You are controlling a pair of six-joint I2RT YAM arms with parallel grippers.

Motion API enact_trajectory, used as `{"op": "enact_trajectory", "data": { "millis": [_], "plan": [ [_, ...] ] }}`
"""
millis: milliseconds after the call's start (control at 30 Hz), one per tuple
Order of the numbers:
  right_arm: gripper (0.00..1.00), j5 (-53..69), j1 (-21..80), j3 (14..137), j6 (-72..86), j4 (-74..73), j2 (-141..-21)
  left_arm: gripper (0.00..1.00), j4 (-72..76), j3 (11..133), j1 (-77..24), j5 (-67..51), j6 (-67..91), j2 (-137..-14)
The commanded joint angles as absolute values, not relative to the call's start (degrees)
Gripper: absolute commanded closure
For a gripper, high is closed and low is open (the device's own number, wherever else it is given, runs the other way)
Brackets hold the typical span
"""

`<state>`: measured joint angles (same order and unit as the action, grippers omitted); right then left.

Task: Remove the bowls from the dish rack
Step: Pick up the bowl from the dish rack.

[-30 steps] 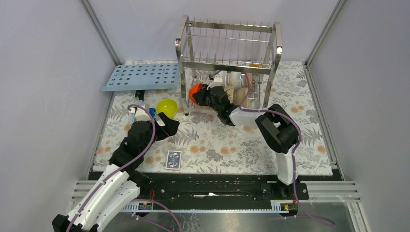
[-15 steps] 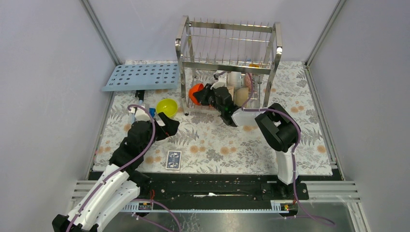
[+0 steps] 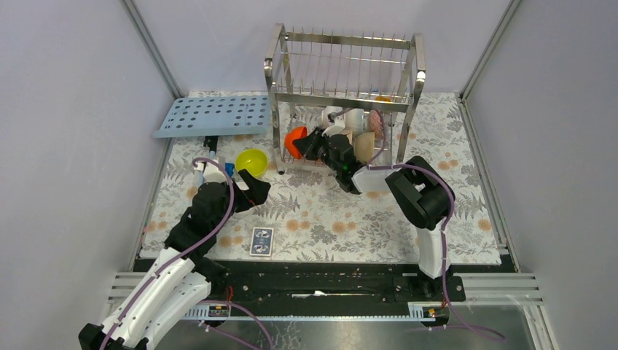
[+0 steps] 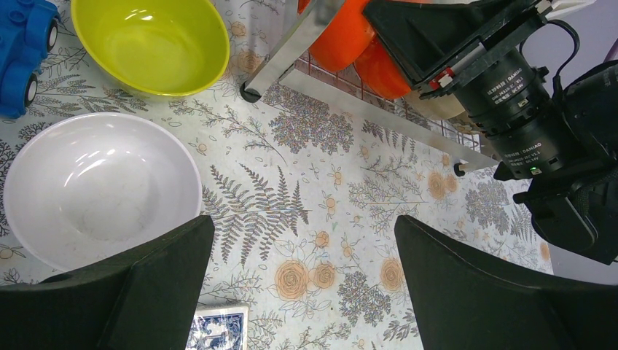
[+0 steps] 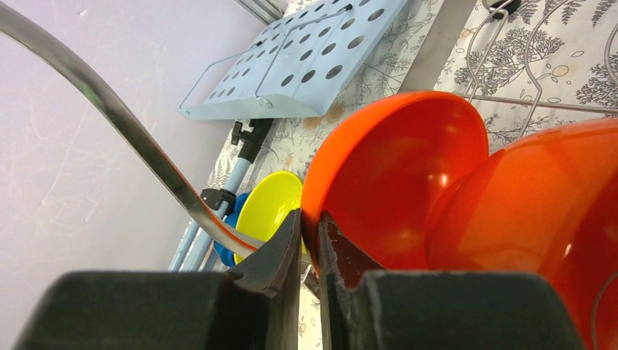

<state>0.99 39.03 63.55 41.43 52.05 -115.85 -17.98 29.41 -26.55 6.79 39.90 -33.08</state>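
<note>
**Right gripper (image 5: pixel 310 227) nipped on orange bowl (image 5: pixel 397 175) at the dish rack (image 3: pixel 342 39)**

Right gripper's two fingers stand almost together, with the thin rim of the orange bowl caught between them. That bowl stands on edge at the left end of the rack's lower tier, close to the front left post, its hollow facing the wrist camera. A second orange bowl (image 5: pixel 539 211) sits just to the right of it, on its hollow side, the two touching or nearly nested. A curved steel tube of the rack crosses the near left of that view.

Further right in the lower tier the top view shows more bowls on edge: a white one (image 3: pixel 350 117), a beige one (image 3: pixel 362 143) and what looks like a dark speckled one (image 3: pixel 376 121), though the wires and the arm hide much of them.

The left gripper (image 4: pixel 304 230) hangs over the flowered table cover (image 4: pixel 321 211) with its jaws spread wide and nothing between them. Just beside its left finger a white bowl (image 4: pixel 102 189) sits upright on the cover. Beyond it a yellow-green bowl (image 4: pixel 149 40) also sits upright, near the foot of the rack's post. Both are out of the rack. A blue toy car (image 4: pixel 22 44) lies beside the yellow-green bowl, and a pack of cards (image 3: pixel 261 240) lies nearer the arm bases. A light-blue perforated tray (image 3: pixel 211 115) rests to the left of the rack.
</note>
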Motion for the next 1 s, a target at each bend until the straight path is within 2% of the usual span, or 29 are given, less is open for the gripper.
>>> {"op": "enact_trajectory", "data": {
  "millis": [0,500,967],
  "plan": [
    [1.0,2.6,38.4,62.0,45.0,60.6,-111.0,0.01,-15.5,29.2,-26.6,7.0,39.1,-32.3],
    [1.0,4.7,37.1,60.6,52.8,69.7,-111.9,0.01,-15.5,29.0,-26.6,7.2,39.2,-31.4],
    [1.0,5.7,36.7,58.7,55.3,71.7,-109.8,0.01,-15.6,29.1,-26.6,7.2,39.2,-31.1]
  ]
}}
